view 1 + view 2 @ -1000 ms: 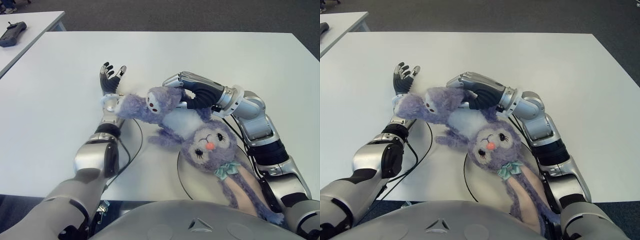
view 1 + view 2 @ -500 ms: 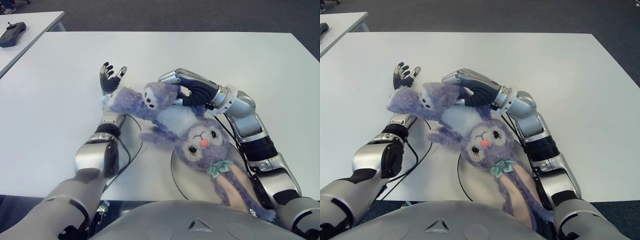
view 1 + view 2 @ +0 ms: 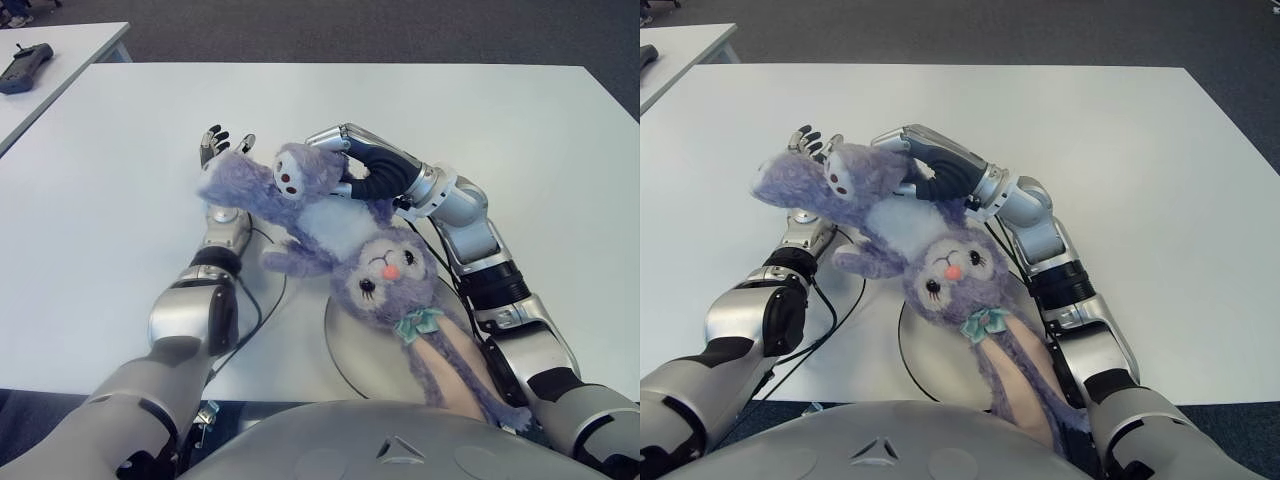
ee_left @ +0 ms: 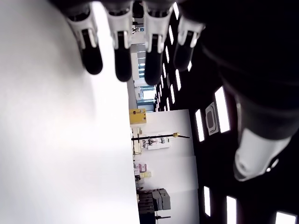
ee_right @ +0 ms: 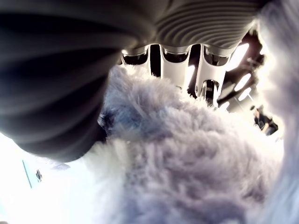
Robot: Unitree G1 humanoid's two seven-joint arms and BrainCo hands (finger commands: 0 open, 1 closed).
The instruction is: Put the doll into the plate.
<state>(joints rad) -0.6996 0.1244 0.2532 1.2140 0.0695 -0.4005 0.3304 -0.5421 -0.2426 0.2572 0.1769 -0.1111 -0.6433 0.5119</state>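
Far left, on a separate white table, you have a dark handheld controller (image 3: pixel 25 66), well apart from the work.

Left robot hand (image 3: pixel 222 150): palm facing inward over the white surface (image 3: pixel 120 180), fingers (image 4: pixel 122 49) straight and spread, grasping nothing. You see it just beyond the doll's foot, partly hidden behind it; whether it touches the surface cannot be told.

Centre: fluffy purple plush rabbit doll (image 3: pixel 340 235) with white belly, pink nose and teal bow, held upside down and tilted. Its feet point up and left, its head hangs over the round flat grey plate with a dark rim (image 3: pixel 345 345), and its long ears trail toward the robot's body. Whether the head touches the plate cannot be told.

Right robot hand (image 3: pixel 358 170): clenched on the doll at its lower body, near the legs. In the right wrist view you see fur pressed between fingers (image 5: pixel 175 53) and palm.
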